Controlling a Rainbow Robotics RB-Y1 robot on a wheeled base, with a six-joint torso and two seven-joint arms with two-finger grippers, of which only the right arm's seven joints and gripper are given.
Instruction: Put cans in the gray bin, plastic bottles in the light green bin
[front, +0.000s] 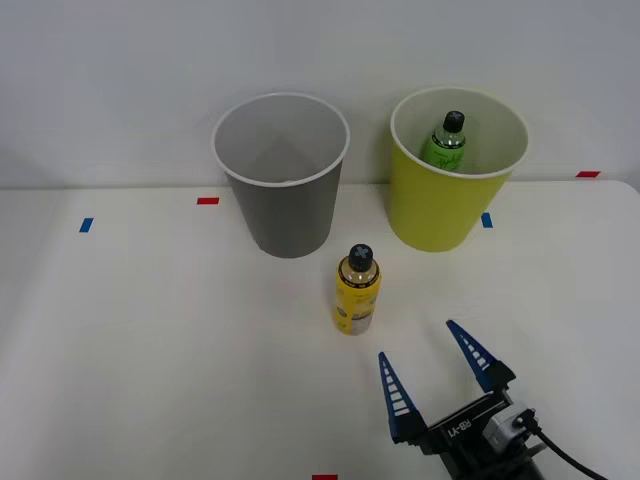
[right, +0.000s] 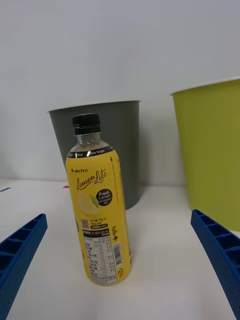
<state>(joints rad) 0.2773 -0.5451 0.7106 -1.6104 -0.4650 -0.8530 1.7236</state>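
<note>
Jaws spread, empty | yellow bottle (front: 357, 291) upright just ahead, slightly left | advance centred, pinch mid-label, avoid tipping | lime bin (front: 441, 215) next

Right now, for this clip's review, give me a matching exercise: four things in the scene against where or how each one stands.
Things:
1. yellow-label bottle
2. green bottle
3. gray bin
4. right end effector

States:
A. inside the light green bin
B. open, holding nothing
C. upright on the table, in front of the bins
D. nothing visible inside

Pairs: 1-C, 2-A, 3-D, 4-B
</note>
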